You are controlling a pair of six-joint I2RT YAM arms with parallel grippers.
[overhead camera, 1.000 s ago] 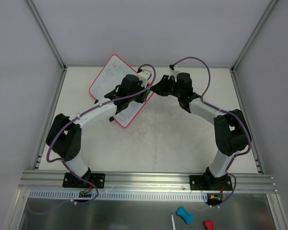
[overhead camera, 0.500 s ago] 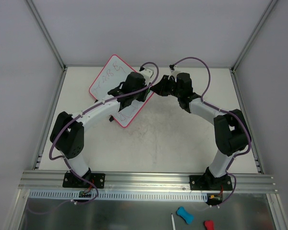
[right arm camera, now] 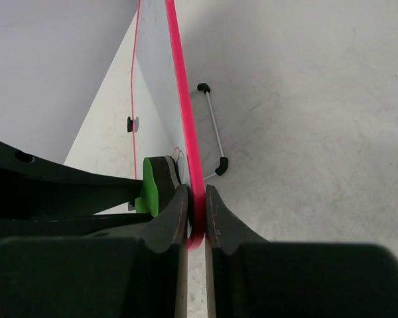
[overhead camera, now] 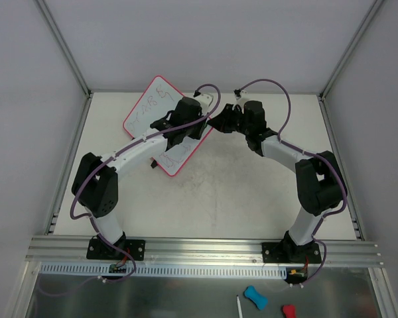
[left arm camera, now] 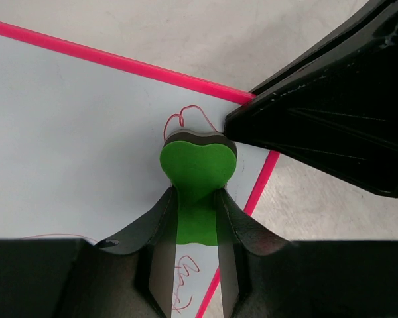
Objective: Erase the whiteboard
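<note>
The whiteboard (overhead camera: 152,112), white with a pink rim, stands propped at the back left of the table with red scribbles on it. My left gripper (overhead camera: 199,127) is shut on a green eraser (left arm camera: 198,165) whose dark felt side presses on the whiteboard (left arm camera: 73,146) near its right corner, just under a red loop (left arm camera: 184,116). More scribble (left arm camera: 183,275) shows between the fingers. My right gripper (overhead camera: 216,123) is shut on the board's pink rim (right arm camera: 184,126) at that corner, the right gripper (right arm camera: 196,202) pinching it edge-on, with the eraser (right arm camera: 147,189) just to its left.
A thin wire stand (right arm camera: 213,132) with black tips props the board from behind. A small black clip (overhead camera: 132,141) sits at the board's left edge. Grey enclosure walls surround the table. Below the front rail lie a blue piece (overhead camera: 255,296), a red piece (overhead camera: 288,311) and a white stick (overhead camera: 239,308).
My left arm has slid the eraser a little up and to the right across the board, towards the clamped corner. The right arm and the board have stayed put.
</note>
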